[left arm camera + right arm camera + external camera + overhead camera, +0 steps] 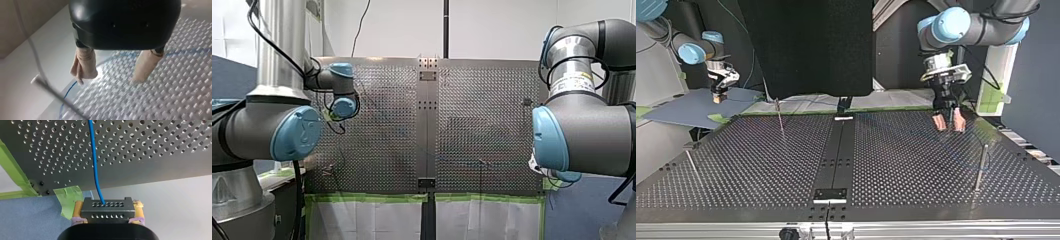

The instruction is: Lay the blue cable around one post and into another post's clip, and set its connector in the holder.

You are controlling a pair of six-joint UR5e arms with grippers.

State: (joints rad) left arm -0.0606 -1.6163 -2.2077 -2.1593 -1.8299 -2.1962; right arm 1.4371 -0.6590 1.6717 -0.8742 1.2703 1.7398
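Observation:
My right gripper (pixel 109 204) is shut on a black perforated connector block (pixel 105 210), its pale pads (pixel 79 210) pressing the block's two sides. The blue cable (pixel 94 160) runs from the block out over the perforated plate (pixel 155 152). At the top view's left this gripper (pixel 717 97) hangs over a blue-grey sheet (pixel 691 107), off the plate's corner. My left gripper (pixel 115 75) is open and holds nothing, with beige-wrapped fingers (pixel 84 65) just above the plate. It stands at the top view's far right (pixel 948 123). A thin blue line of cable (pixel 65 93) curves below it.
Thin metal posts stand on the plate: one far left (pixel 780 116), one near left (pixel 691 165), one near right (pixel 981 167). A black block (pixel 830 194) sits on the centre rail near the front edge. Green tape (pixel 68 198) holds the sheet's corner. A post (pixel 53 91) leans beside my left gripper.

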